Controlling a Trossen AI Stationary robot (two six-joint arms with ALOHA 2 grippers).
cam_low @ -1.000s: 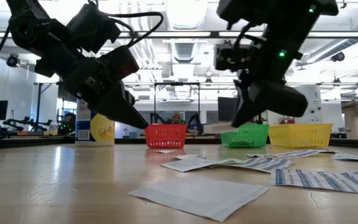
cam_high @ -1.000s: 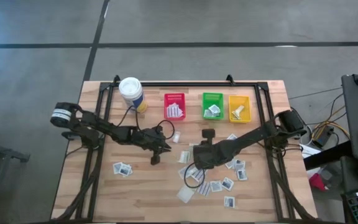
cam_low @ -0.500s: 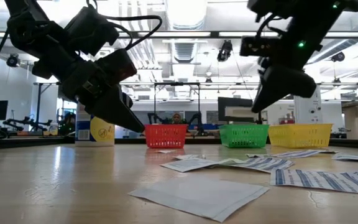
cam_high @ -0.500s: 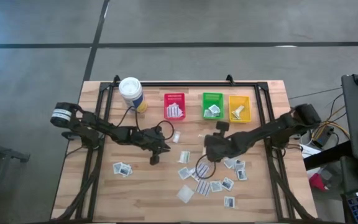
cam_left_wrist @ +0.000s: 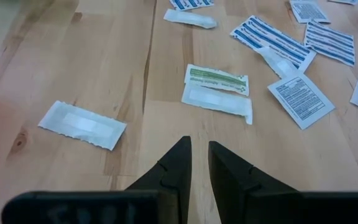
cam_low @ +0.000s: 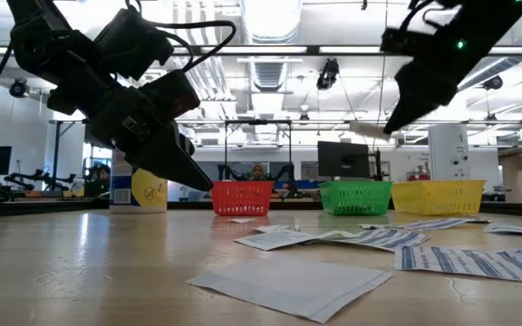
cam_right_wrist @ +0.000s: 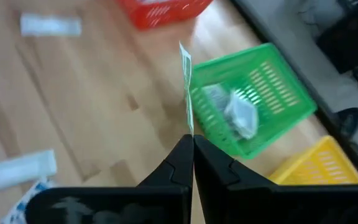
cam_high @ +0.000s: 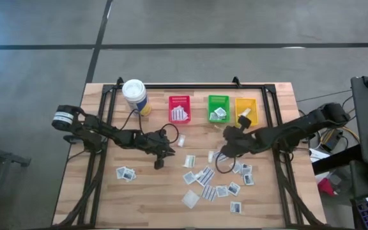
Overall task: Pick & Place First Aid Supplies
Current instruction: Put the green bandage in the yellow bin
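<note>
The first aid supplies are small white packets, several of them scattered on the wooden table (cam_high: pixel 139 198) around (cam_high: pixel 203 176). My right gripper (cam_high: pixel 230 132) is raised near the green bin (cam_high: pixel 218 108) and shut on one thin white packet (cam_right_wrist: pixel 186 87), which also shows in the low view as a pale strip (cam_low: pixel 370 129). My left gripper (cam_high: pixel 160 161) hovers left of centre, its fingers slightly apart with nothing between them (cam_left_wrist: pixel 199 149). Loose packets (cam_left_wrist: pixel 216 96) lie flat on the wood in front of it. My right gripper pinches the packet by its near end (cam_right_wrist: pixel 189 129) between the two fingertips. The fingers slant downward toward the table's far edge. The packet sticks out beyond the fingertips, seen edge-on, lifted clear of the table.
A red bin (cam_high: pixel 179 108), the green bin and a yellow bin (cam_high: pixel 246 110) stand in a row along the far side, each holding packets. A white canister (cam_high: pixel 135 94) with a yellow label stands at the far left. Black frame rails run along the table's sides.
My right gripper has risen and gone toward the table's right and far edges, toward the green and yellow bins, rolling about its own axis. The packet has travelled with it, higher above the table. My left gripper has kept still.
</note>
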